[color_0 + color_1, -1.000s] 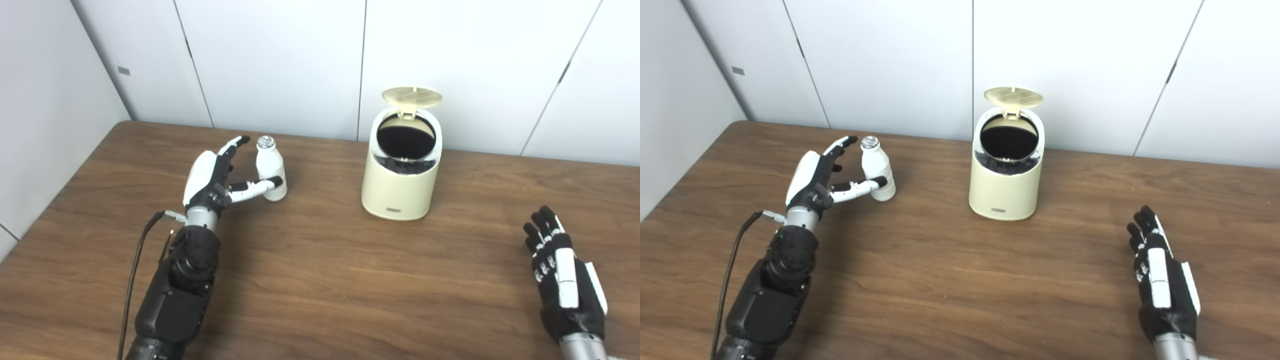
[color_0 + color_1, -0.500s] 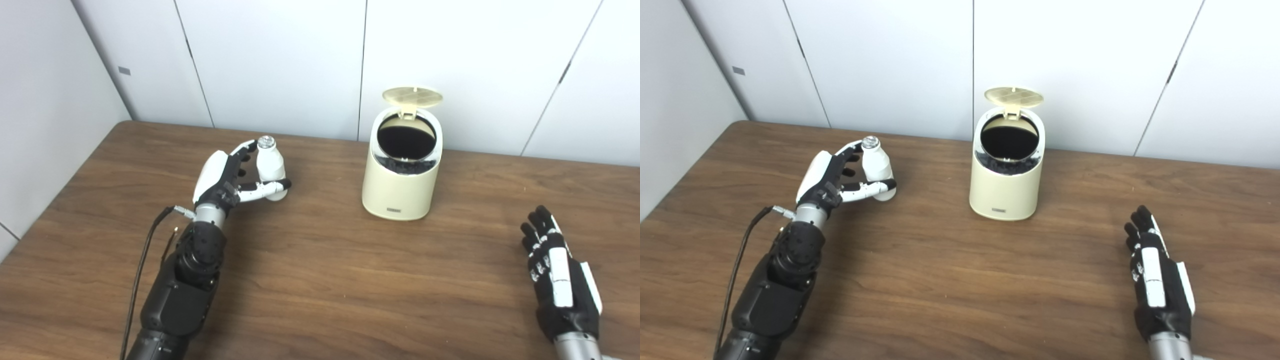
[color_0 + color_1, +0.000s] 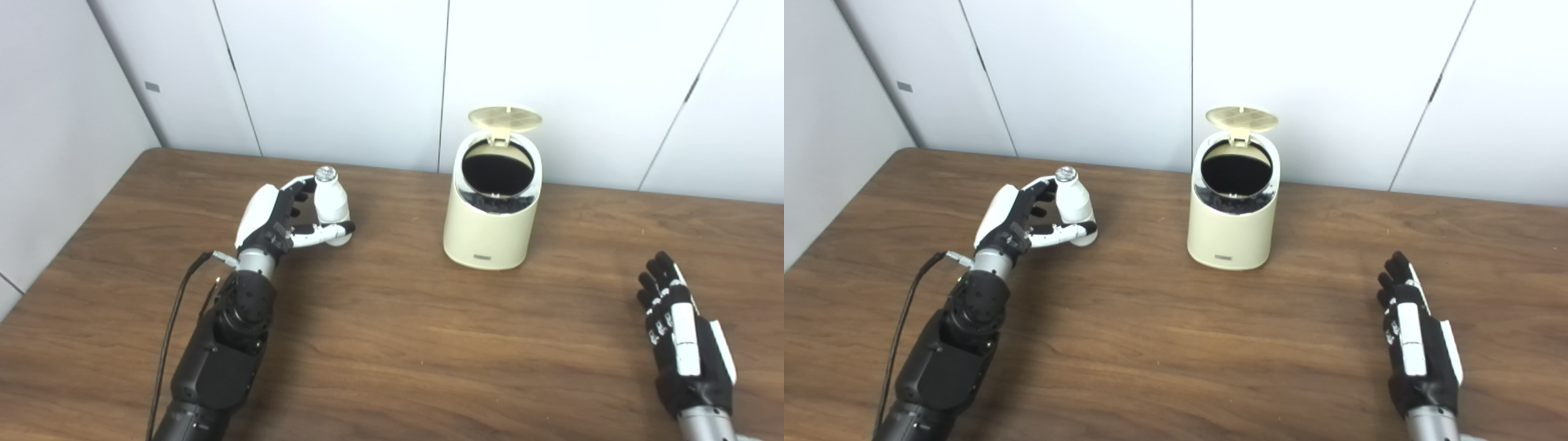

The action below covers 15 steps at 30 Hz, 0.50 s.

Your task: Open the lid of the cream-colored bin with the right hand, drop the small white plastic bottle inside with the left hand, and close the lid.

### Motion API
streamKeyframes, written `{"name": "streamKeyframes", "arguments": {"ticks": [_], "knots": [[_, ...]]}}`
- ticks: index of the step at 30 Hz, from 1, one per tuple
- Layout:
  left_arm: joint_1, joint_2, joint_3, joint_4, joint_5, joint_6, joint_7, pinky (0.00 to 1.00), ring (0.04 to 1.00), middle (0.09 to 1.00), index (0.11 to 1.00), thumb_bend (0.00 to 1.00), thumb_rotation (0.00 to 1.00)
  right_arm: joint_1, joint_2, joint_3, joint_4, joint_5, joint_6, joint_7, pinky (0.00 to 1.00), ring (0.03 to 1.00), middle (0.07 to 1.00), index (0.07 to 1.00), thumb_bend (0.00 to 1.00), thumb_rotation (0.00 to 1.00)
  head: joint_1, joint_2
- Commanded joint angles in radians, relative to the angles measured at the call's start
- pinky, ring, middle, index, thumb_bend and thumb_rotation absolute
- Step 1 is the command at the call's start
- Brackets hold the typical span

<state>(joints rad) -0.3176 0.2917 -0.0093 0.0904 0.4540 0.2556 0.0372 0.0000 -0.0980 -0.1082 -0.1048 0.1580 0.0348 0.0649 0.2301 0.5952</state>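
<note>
Over the last second the left hand [image 3: 275, 211] has brought its open fingers and thumb to either side of the small white plastic bottle [image 3: 331, 205], standing on the brown wooden surface [image 3: 392, 343]. The cream-colored bin [image 3: 490, 202], rightward, gapes, round lid [image 3: 505, 117] raised; lifting comes next. The right hand [image 3: 683, 334] rests spread, empty.

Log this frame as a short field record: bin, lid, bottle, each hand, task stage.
bin: cream-colored bin, upright on the table
lid: lid open, tipped back
bottle: small white bottle, upright, left of the bin
left hand: left hand partly open, closing around the bottle
right hand: right hand open, empty, near the table's right edge
stage: lid opened; bottle not yet dropped in
</note>
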Motion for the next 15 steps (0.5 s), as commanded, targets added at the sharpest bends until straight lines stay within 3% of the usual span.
{"name": "streamKeyframes", "arguments": {"ticks": [1,9,14,15], "knots": [[-0.034,0.014,0.003,-0.018,0.007,-0.026,0.026,0.74,0.811,0.806,0.817,0.86,0.33,-0.028,-0.005,-0.001,-0.039,-0.003,-0.019,-0.001,0.98,0.966,0.967,0.951,0.63,0.87,0.001,0.001],[-0.038,0.005,0.008,-0.002,-0.008,-0.043,0.034,0.57,0.637,0.671,0.732,0.78,0.26,-0.028,-0.007,0.000,-0.035,-0.018,-0.027,-0.002,0.98,0.976,0.973,0.959,0.64,0.88,-0.006,0.002],[-0.042,-0.019,0.033,0.015,-0.056,-0.069,0.048,0.45,0.524,0.569,0.629,0.71,0.05,-0.027,-0.003,0.000,-0.038,-0.028,-0.030,-0.005,0.96,0.973,0.962,0.946,0.65,0.87,-0.009,0.000],[-0.044,-0.024,0.038,0.019,-0.067,-0.073,0.050,0.43,0.499,0.506,0.584,0.61,0.03,-0.027,-0.002,0.000,-0.040,-0.029,-0.029,-0.006,0.96,0.974,0.962,0.945,0.66,0.87,-0.011,0.000]]}}
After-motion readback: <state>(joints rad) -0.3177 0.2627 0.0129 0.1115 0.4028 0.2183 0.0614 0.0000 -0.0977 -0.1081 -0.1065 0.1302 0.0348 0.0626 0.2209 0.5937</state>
